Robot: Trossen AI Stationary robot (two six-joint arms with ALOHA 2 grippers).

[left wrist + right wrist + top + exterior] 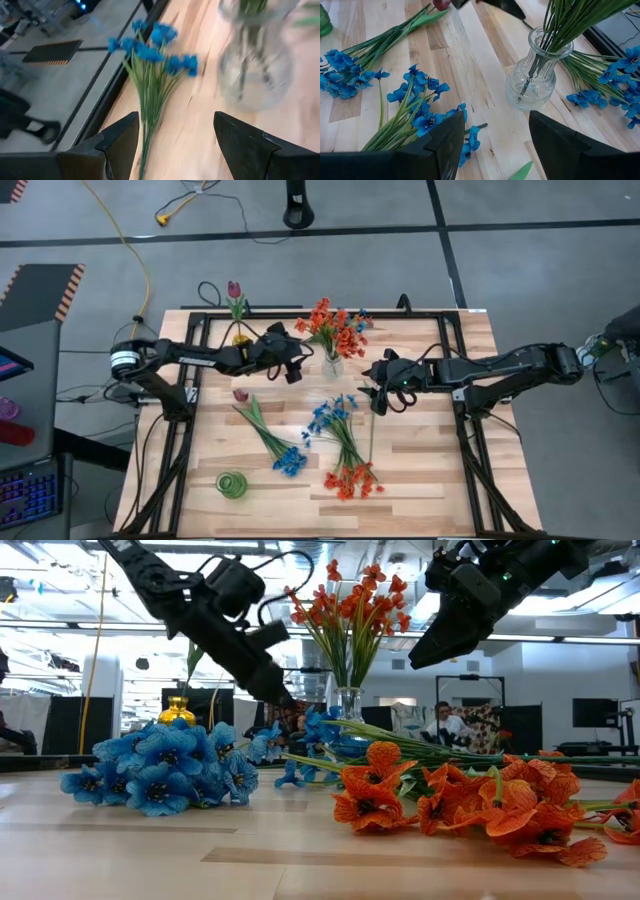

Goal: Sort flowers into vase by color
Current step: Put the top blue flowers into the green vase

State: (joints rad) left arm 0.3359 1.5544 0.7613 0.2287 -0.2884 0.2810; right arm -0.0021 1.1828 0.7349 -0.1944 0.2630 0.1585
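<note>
My left claw (294, 372) hangs raised, fingers spread wide and holding nothing. My right claw (378, 402) reaches in from the opposite side, also parted and bare.

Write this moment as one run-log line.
left gripper: open, empty, beside clear vase | right gripper: open, empty | orange flowers: in clear vase | blue flowers: on table

The table's middle is crowded: a glass vase (332, 363) of orange flowers (335, 326) stands between both arms. Blue sprigs (336, 418) and orange sprigs (353, 479) are spread before it. Bare wood (440, 470) is left at the right front; a green vase (231, 484) blocks the left front.
</note>
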